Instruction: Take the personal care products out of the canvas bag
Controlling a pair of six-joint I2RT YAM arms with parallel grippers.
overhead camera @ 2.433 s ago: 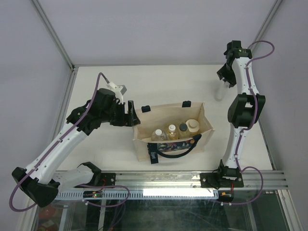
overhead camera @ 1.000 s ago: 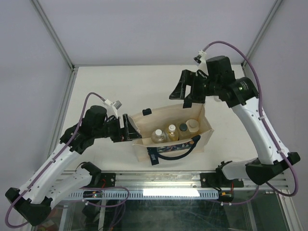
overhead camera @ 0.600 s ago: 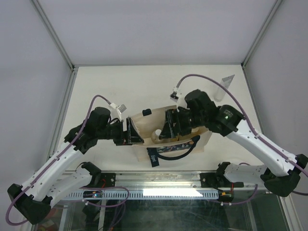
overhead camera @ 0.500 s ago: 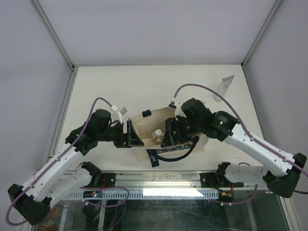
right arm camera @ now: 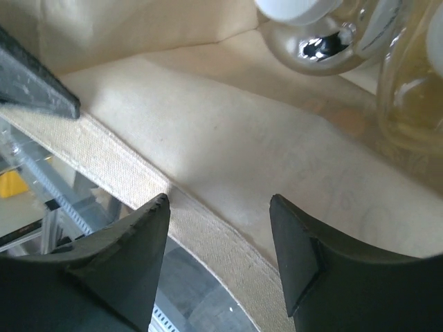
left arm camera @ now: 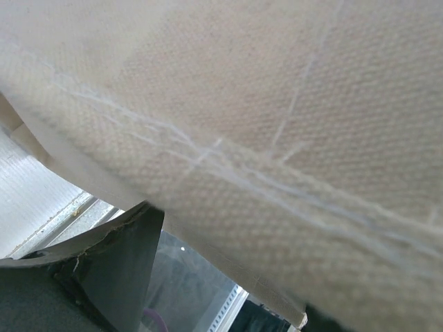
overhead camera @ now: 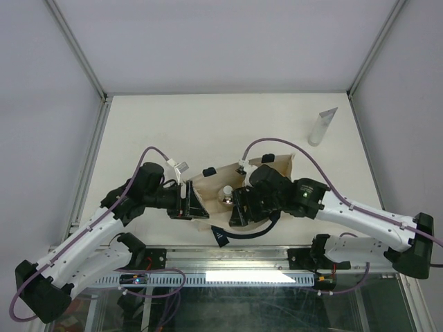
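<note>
The beige canvas bag [overhead camera: 206, 183] sits crumpled at the table's front middle, and its cloth fills the left wrist view [left arm camera: 291, 104]. My left gripper [overhead camera: 188, 203] is at the bag's left end, open, with the bag's rim across its jaws [left arm camera: 235, 277]. My right gripper [overhead camera: 237, 206] is open and reaches into the bag from the right, with the near rim [right arm camera: 208, 228] between its fingers. A clear bottle with a white cap [overhead camera: 225, 196] stands inside, and shows in the right wrist view [right arm camera: 315, 31] beside a yellowish bottle [right arm camera: 408, 90]. The silvery flat tube [overhead camera: 322, 126] stands on the table at the back right.
The bag's dark handle [overhead camera: 242, 234] and label strap [overhead camera: 220, 237] hang over the table's front edge by the metal rail [overhead camera: 249, 259]. A dark finger of the left gripper [right arm camera: 34, 86] shows at the bag's left end. Grey walls enclose the table.
My right arm left the tube at the back right and swung down into the bag. My left gripper closed in on the bag's left end. The bag shifted forward and crumpled.
</note>
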